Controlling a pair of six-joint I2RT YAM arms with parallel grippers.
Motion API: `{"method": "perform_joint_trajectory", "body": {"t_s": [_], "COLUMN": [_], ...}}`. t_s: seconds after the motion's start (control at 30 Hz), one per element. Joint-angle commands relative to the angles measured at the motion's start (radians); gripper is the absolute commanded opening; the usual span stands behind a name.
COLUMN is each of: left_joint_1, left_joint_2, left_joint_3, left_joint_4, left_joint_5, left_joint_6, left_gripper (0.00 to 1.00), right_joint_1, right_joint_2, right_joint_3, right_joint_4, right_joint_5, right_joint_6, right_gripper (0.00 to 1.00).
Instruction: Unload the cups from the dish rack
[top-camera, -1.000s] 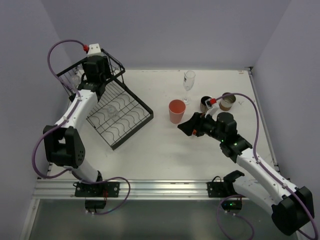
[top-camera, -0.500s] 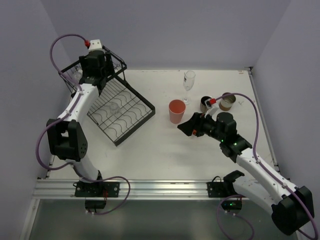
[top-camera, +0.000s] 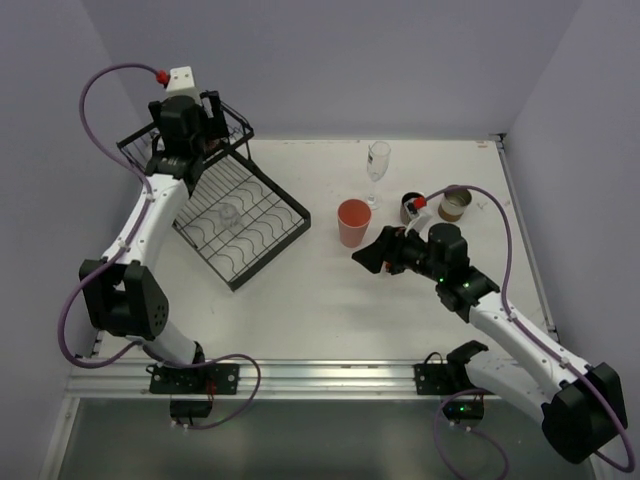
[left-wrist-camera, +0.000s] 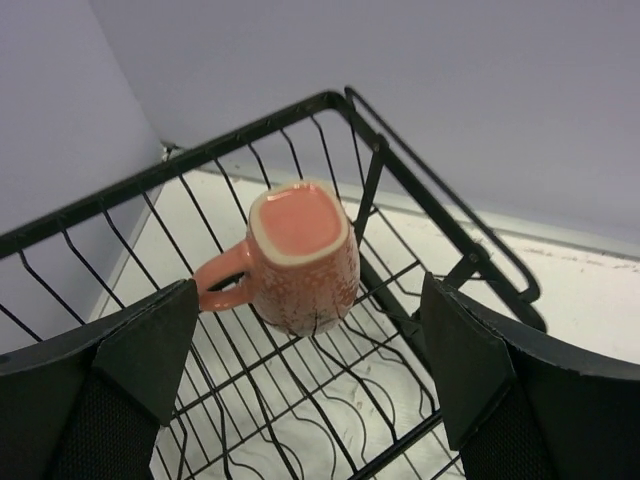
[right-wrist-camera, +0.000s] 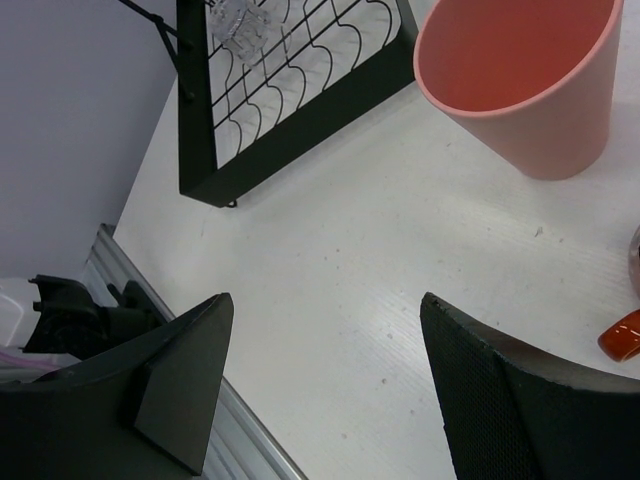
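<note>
White table (top-camera: 330, 290): dish rack (top-camera: 270, 259) holds pink mug (left-wrist-camera: 300, 255)

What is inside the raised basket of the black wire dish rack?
A pink speckled mug rests on the dish rack's basket wires, below the open left gripper. From above, the left arm covers much of the basket, hiding anything else.
</note>
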Motion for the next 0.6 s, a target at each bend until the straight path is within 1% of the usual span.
{"method": "perform_joint_trajectory", "body": {"t_s": [0.0, 0.17, 0.37, 0.43, 0.57], "left_joint_1": [0.002, 0.003, 0.011, 0.018, 0.02], "left_joint_2": [-0.026, 0.077, 0.209, 0.238, 0.287], "left_joint_3": [0.089, 0.167, 0.293, 0.351, 0.404], "left_joint_4": [0.017, -0.046, -0.071, -0.088, -0.108], "left_joint_5": [0.037, 0.008, -0.003, -0.003, -0.009], "left_joint_6": [0.021, 0.05, 0.093, 0.093, 0.09], "left_gripper": [1.0, 1.0, 1.0, 1.0, 1.0], "right_joint_1": [0.008, 0.013, 0.013, 0.013, 0.013], "right_joint_2": [0.008, 0.002, -0.011, -0.014, -0.017], "right_joint_3": [0.014, 0.017, 0.014, 0.013, 0.013], "right_joint_4": [0.049, 0.04, 0.023, 0.021, 0.014], "right_joint_5": [-0.02, -0.019, -0.012, -0.011, -0.002], "right_joint_6": [-0.011, -0.014, -0.02, -0.023, -0.026], "right_gripper": [0.78, 0.78, 0.78, 0.78, 0.78]}}
